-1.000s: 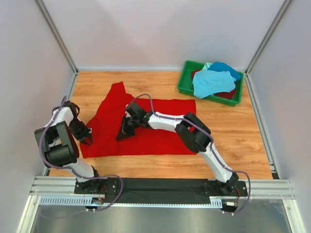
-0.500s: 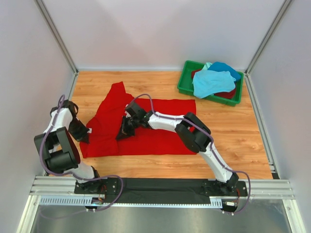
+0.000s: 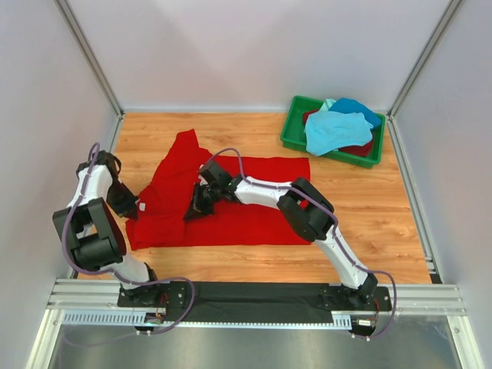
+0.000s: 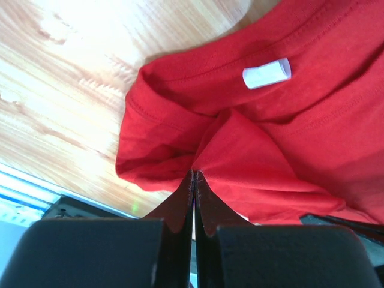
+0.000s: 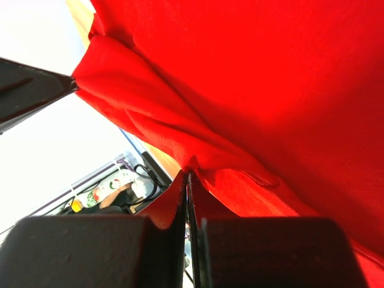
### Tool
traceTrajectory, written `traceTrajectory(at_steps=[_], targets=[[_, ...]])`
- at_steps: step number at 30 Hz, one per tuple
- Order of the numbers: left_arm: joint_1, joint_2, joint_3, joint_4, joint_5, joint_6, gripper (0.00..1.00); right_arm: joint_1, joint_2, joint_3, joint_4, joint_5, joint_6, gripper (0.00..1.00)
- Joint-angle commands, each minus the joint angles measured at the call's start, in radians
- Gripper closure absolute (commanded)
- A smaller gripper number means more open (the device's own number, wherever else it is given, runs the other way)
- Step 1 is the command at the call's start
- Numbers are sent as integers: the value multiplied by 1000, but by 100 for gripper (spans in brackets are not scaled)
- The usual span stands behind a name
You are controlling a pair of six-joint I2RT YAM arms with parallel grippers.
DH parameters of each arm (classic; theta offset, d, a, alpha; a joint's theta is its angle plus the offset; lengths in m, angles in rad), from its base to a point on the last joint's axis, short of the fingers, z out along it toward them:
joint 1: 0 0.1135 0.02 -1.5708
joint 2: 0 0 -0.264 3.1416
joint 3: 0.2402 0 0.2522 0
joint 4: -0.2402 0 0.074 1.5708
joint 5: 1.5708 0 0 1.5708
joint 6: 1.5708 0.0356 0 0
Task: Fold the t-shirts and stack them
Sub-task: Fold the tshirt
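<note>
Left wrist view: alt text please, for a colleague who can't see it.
The left claw is shut on a bunched fold of the red t-shirt, near its white label. The wooden table shows at upper left.

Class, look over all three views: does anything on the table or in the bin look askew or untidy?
Yes. The red t-shirt lies askew and bunched, one flap sticking out at the far side, with folds pinched in the left hand and right hand. In the green bin, the turquoise shirt sits in a loose, unfolded heap.
</note>
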Motion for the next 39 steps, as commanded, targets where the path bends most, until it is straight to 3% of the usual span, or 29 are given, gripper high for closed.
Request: traceTrajectory(at_steps=[1, 3, 4, 7, 10, 13, 16, 18, 21, 24, 29, 32, 39], targets=[[-1, 39, 39, 5, -14, 16, 100, -12, 33, 39, 0, 1, -21, 100], [-1, 46, 37, -6, -41, 4, 99, -20, 59, 62, -13, -8, -41, 98], [1, 43, 39, -21, -78, -8, 84, -24, 67, 90, -47, -17, -73, 96], [-7, -19, 59, -58, -147, -22, 59, -29, 71, 134, -169, -37, -151, 79], [-45, -108, 94, -96, -185, -22, 54, -29, -8, 101, -266, -46, -250, 70], [-92, -155, 99, -102, -117, -28, 57, -24, -108, 32, -297, -6, -325, 63], [-123, -167, 42, -56, -22, -42, 68, -23, -124, 59, -317, -11, -365, 62], [-129, -142, 13, -26, 27, -45, 79, -23, -90, 143, -386, -9, -382, 63], [-132, -103, -10, 10, 71, -33, 84, -20, -74, 161, -361, -24, -354, 71], [-134, -60, -19, 43, 46, -22, 86, -17, -56, 174, -290, -54, -313, 85], [-132, 2, -32, 97, 98, -24, 87, -11, 36, 292, -291, -103, -293, 80], [-134, 5, -47, 128, 101, -21, 89, -11, 68, 302, -224, -138, -251, 89], [-134, 78, -41, 149, 69, -11, 88, -6, 110, 224, -204, -140, -224, 96]])
